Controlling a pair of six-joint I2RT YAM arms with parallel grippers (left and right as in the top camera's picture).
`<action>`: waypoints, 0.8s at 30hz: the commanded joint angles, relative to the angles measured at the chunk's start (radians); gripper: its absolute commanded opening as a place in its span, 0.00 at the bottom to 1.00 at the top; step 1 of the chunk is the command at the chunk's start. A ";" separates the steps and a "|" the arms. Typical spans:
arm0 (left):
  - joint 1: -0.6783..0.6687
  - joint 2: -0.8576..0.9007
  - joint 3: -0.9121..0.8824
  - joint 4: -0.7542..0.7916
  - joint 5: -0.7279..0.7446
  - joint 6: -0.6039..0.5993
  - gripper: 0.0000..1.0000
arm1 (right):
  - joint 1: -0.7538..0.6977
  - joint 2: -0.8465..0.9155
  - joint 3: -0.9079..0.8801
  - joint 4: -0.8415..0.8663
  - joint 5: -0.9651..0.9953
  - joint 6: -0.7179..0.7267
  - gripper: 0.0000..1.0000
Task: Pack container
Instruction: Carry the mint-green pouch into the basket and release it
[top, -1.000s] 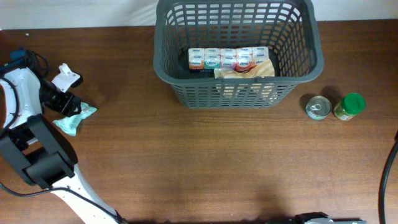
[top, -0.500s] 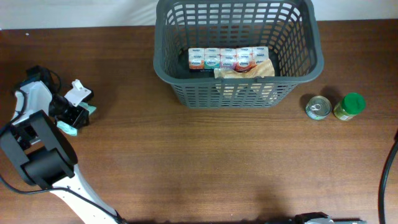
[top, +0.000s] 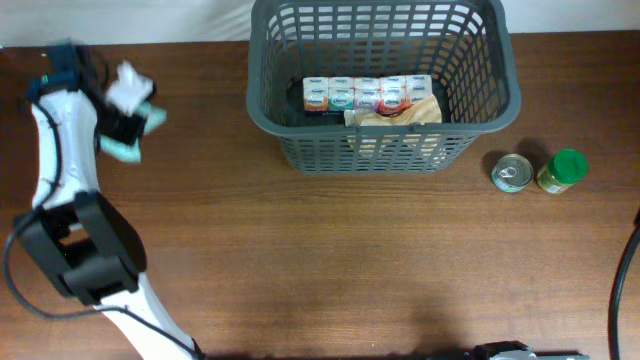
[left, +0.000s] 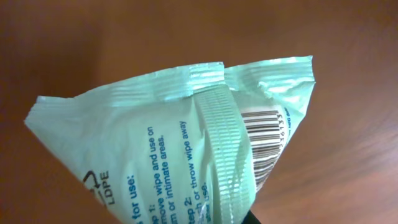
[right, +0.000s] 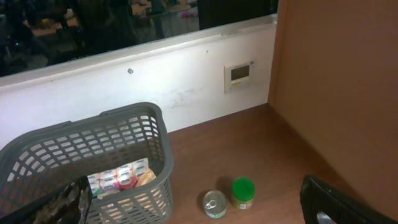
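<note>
The container (top: 380, 150) is a big dark grey lattice basket at the far middle of the table, also in the right wrist view (right: 163, 146). It holds a row of small cartons (top: 367, 95) and a tan packet (top: 395, 113). My left gripper (top: 128, 120) hangs over the far left of the table, shut on a pale green wipes packet (top: 124, 151). That packet (left: 186, 143) fills the left wrist view and hides the fingers. My right gripper (right: 196, 218) is open, high above the table's right side, with nothing between its fingers.
A small metal tin can (top: 512, 172) and a green-lidded jar (top: 562, 170) stand side by side right of the basket; both show in the right wrist view, the can (right: 215, 203) and the jar (right: 243, 191). A white wall runs behind the table.
My left gripper closed on the green packet, lifted it off the table and carried it toward the far edge. The right arm has not moved.
</note>
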 joint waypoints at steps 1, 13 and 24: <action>-0.110 -0.193 0.215 -0.019 0.098 -0.184 0.02 | 0.002 -0.001 0.000 -0.006 0.016 0.011 0.99; -0.609 -0.293 0.357 0.124 0.116 0.175 0.02 | 0.002 -0.001 0.000 -0.006 0.016 0.011 0.99; -0.789 0.003 0.356 0.093 0.111 0.316 0.02 | 0.002 -0.001 0.000 -0.006 0.016 0.011 0.99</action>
